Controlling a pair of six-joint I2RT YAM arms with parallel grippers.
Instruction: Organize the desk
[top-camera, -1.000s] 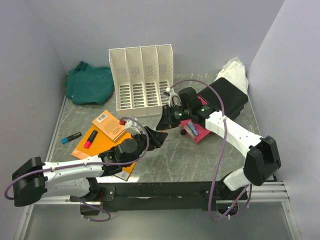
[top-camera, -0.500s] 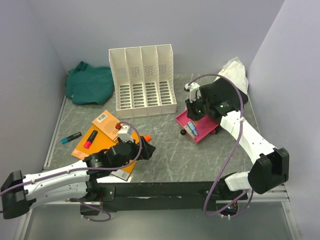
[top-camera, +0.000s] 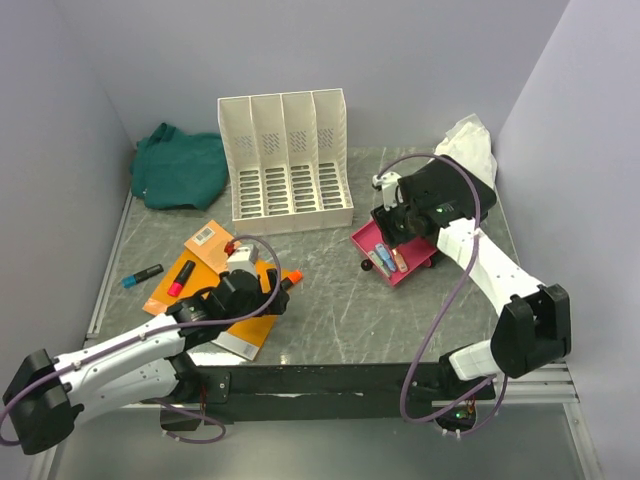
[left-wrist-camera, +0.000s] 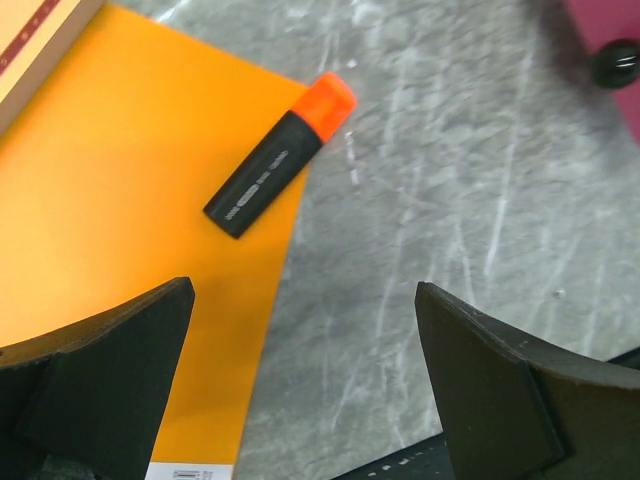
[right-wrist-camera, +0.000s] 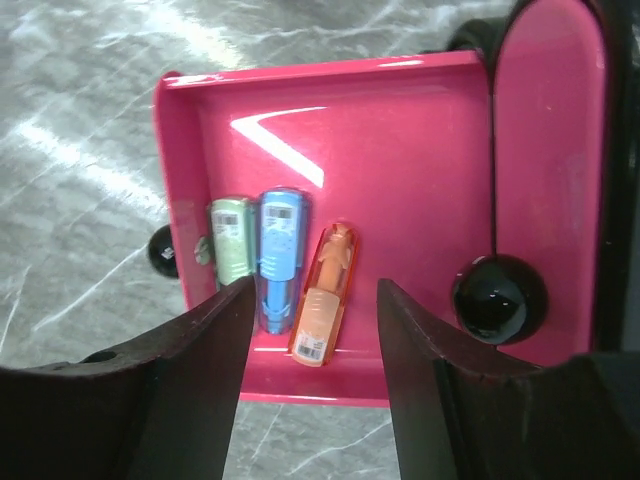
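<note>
The desk (top-camera: 340, 310) is dark grey-green stone with white veins. My left gripper (top-camera: 272, 292) hangs wide open and empty over the edge of an orange folder (left-wrist-camera: 120, 200). Just ahead of its fingers (left-wrist-camera: 302, 300), a black highlighter with an orange cap (left-wrist-camera: 280, 155) lies across that edge. My right gripper (top-camera: 392, 232) is open over a pink tray (right-wrist-camera: 400, 150). An orange pen case (right-wrist-camera: 322, 295) lies loose in the tray between its fingers (right-wrist-camera: 315, 290), beside a blue one (right-wrist-camera: 280, 250) and a green one (right-wrist-camera: 232, 240).
A white file rack (top-camera: 285, 160) stands at the back, with a green cloth (top-camera: 180, 165) to its left. A black case (top-camera: 455, 195) and a white bag (top-camera: 470, 140) sit at the back right. On the left lie a tan book (top-camera: 218, 248), a pink-capped highlighter (top-camera: 181, 277) and a blue marker (top-camera: 142, 276).
My right gripper swung from the desk's middle to the pink tray and opened, leaving the orange pen case there. My left gripper opened fully and drew back to the left.
</note>
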